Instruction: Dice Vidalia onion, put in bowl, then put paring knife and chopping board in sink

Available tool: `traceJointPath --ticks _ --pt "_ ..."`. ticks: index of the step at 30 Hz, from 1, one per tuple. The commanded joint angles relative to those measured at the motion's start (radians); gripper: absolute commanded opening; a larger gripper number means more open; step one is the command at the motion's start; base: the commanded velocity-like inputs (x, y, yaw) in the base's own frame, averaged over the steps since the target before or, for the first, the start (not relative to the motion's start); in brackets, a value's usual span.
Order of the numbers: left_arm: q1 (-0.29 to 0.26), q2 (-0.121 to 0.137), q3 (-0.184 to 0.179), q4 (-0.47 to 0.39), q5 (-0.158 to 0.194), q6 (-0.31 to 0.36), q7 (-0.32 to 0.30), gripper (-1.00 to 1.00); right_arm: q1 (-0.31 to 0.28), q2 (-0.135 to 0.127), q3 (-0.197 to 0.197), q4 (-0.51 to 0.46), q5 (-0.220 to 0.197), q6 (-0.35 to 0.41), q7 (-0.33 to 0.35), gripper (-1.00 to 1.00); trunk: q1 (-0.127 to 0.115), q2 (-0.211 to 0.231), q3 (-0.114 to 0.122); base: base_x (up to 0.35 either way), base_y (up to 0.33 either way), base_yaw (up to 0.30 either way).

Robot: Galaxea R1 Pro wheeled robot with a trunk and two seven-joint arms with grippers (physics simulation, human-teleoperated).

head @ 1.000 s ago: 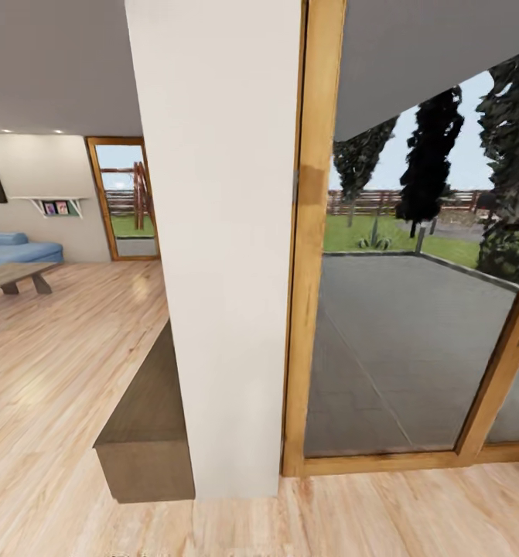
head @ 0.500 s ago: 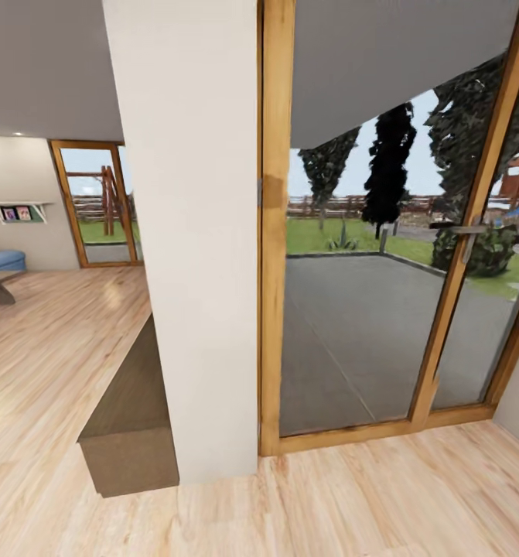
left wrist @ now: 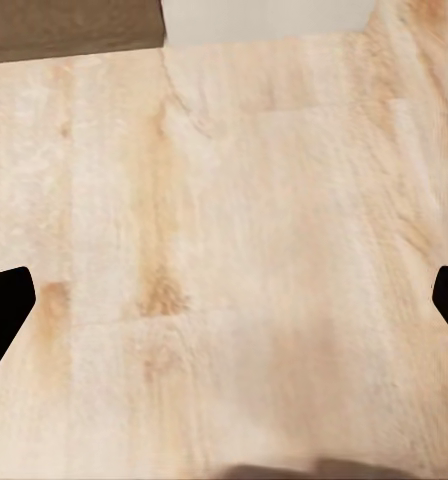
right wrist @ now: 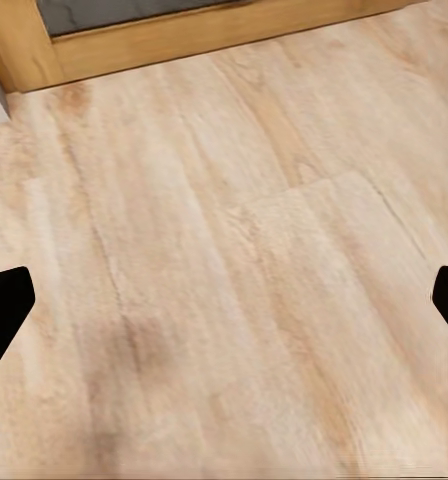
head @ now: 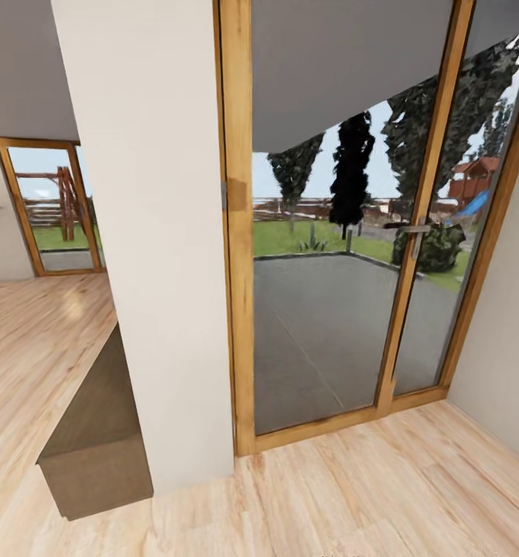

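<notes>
None of the task's objects are in sight; I am on my way through the house. In the left wrist view my left gripper [left wrist: 224, 305] is open over bare light wooden floor, its black fingertips [left wrist: 2, 305] at the frame's two sides with nothing between them. My right gripper [right wrist: 224, 305] is open in the same way, its dark fingertips [right wrist: 4, 305] wide apart above the floorboards near a wooden door sill [right wrist: 204, 35].
A white wall pillar [head: 147, 232] stands straight ahead, with a low brown cabinet [head: 97, 433] against its left side. Wood-framed glass patio doors [head: 329, 255] with a metal handle [head: 414, 228] lie to the right. A grey wall [head: 503, 333] closes the far right. Open wooden floor [head: 27, 333] stretches left.
The camera has turned right: pillar, cabinet and doors have slid left in the picture, the sofa and low table have left it, and the grey wall has come in at right.
</notes>
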Motion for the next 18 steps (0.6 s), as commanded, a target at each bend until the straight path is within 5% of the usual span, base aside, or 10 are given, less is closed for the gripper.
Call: traceJointPath --ticks 1,9,18 --pt "0.000 0.000 0.000 -0.001 0.002 -0.002 0.000 1.00 -0.001 0.000 0.000 0.001 0.000 -0.003 -0.003 1.00 0.000 -0.001 0.000 -0.001 0.000 -0.260" --pt "0.000 -0.001 -0.001 -0.001 0.002 -0.002 0.000 1.00 -0.001 0.000 0.000 0.001 0.000 -0.003 -0.003 1.00 0.000 -0.001 0.005 -0.039 -0.013 -0.262" --pt "0.000 -0.001 -0.002 -0.001 0.002 -0.002 0.000 1.00 -0.001 0.000 0.000 0.001 0.000 -0.003 -0.003 1.00 0.000 -0.001 0.009 -0.223 -0.183 -0.266"
